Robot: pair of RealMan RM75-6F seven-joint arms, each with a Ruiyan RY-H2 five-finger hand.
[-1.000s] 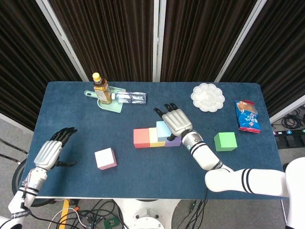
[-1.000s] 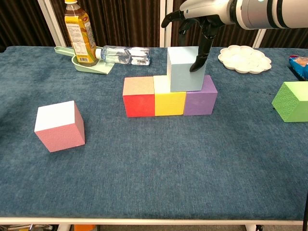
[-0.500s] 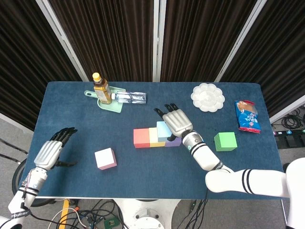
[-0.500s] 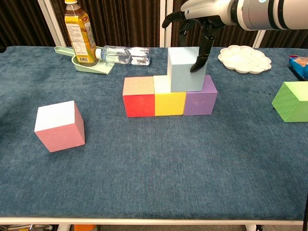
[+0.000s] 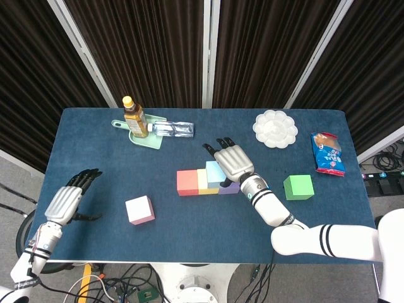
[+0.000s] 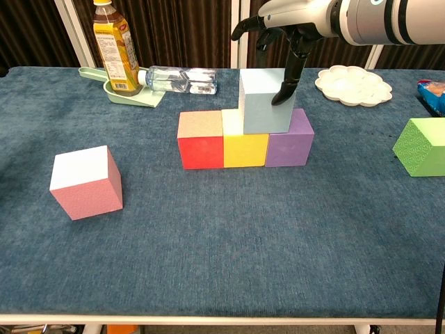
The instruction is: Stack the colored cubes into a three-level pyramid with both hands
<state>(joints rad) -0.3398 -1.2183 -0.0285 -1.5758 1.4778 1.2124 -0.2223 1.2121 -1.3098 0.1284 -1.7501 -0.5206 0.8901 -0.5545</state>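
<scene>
A red cube [image 6: 200, 140], a yellow cube [image 6: 245, 147] and a purple cube [image 6: 290, 139] sit side by side in a row at mid-table. A light blue cube [image 6: 264, 101] rests on top, straddling the yellow and purple ones. My right hand [image 6: 292, 28] hovers over it with fingers spread, one dark finger [image 6: 286, 80] pressing on the cube's front face. A pink cube [image 6: 86, 182] lies alone at the front left and a green cube [image 6: 419, 146] at the right. My left hand [image 5: 66, 201] stays open at the table's left edge, holding nothing.
A tea bottle [image 5: 134, 117] stands on a green dish [image 5: 144, 137] at the back left, with a clear bottle [image 5: 172, 129] lying beside it. A white palette [image 5: 275, 128] and a snack bag [image 5: 327, 153] sit at the back right.
The light blue cube has slid slightly left on the bottom row, with my right hand's finger following it. The left hand has not moved.
</scene>
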